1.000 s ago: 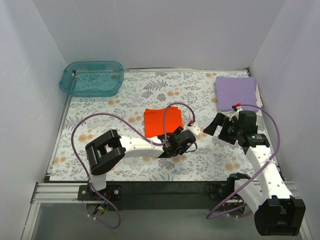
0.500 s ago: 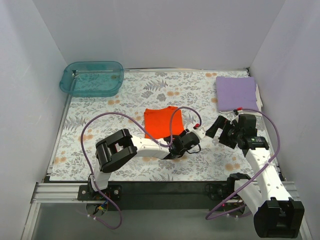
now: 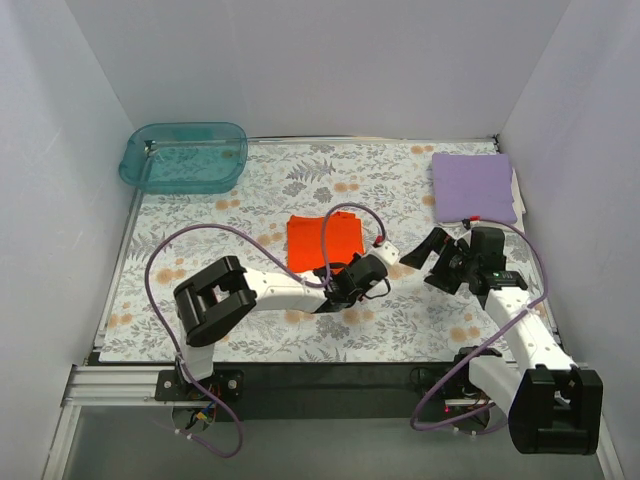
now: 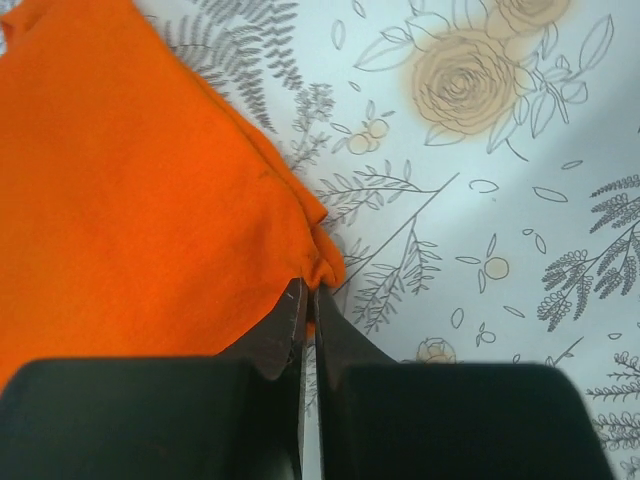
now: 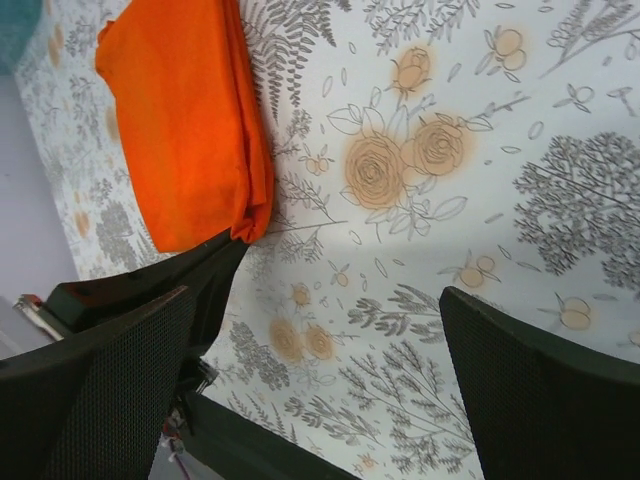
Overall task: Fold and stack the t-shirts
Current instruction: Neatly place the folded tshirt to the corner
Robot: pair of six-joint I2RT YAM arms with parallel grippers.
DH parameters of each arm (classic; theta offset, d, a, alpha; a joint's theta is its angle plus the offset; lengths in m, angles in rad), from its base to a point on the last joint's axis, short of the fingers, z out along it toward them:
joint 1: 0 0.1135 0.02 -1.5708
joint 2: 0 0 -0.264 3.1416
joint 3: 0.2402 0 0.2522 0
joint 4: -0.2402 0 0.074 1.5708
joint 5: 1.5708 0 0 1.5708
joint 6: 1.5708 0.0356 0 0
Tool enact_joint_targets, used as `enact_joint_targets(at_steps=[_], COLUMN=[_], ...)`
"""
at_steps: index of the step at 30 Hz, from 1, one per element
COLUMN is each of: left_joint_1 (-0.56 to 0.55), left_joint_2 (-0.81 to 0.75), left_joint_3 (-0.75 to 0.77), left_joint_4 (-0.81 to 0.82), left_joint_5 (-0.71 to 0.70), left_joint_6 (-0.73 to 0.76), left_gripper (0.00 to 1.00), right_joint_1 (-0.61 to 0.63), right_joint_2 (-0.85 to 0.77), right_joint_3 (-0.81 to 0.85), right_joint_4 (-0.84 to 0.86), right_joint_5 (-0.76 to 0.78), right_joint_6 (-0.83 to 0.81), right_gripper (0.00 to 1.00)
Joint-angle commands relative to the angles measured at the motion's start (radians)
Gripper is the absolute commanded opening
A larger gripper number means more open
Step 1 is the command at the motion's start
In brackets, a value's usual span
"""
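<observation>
The orange-red t-shirt [image 3: 322, 240] lies folded in the middle of the floral cloth, and it also fills the left of the left wrist view [image 4: 130, 200] and the upper left of the right wrist view [image 5: 180, 130]. My left gripper [image 3: 346, 268] [image 4: 308, 287] is shut on the shirt's near right corner, a small bunch of fabric pinched between its tips. The lavender t-shirt [image 3: 472, 187] rests folded at the back right. My right gripper [image 3: 438, 252] [image 5: 315, 295] is open over bare cloth to the right of the orange shirt, with nothing between its fingers.
A translucent teal tub [image 3: 185, 157] stands at the back left corner. White walls close in the table on three sides. The left arm's purple cable [image 3: 200, 235] loops over the cloth to the left of the orange shirt.
My left gripper has closed on the orange shirt's near right corner. The right gripper has shifted slightly and stayed open.
</observation>
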Motion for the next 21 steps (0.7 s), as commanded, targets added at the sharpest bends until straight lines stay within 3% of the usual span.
enact_joint_targets(at_steps=[1,6,15,21], left_joint_1=[0.038,0.043,0.059,0.058], left_joint_2=[-0.143,-0.211,-0.219,-0.223], left_joint_3=[-0.021,-0.027,-0.03,-0.033], left_joint_4=[0.013,-0.002,-0.042,-0.048], left_joint_5=[0.033,0.052,0.069,0.075], left_joint_6=[-0.065,-0.087,-0.124,-0.15], left_gripper=[0.0,0.0,0.0,0.0], right_joint_1=[-0.003,0.031,0.18,0.264], right_joint_2=[0.065,0.218,0.612,0.786], right_joint_3=[-0.032,-0.107,-0.026,0.065], right_joint_4=[0.217,0.473,0.844,0.94], right_joint_5=[-0.103,-0.151,-0.156,-0.119], right_joint_6=[0.069,0.209,0.411,0.49], right_gripper=[0.98,0.98,0.98,0.98])
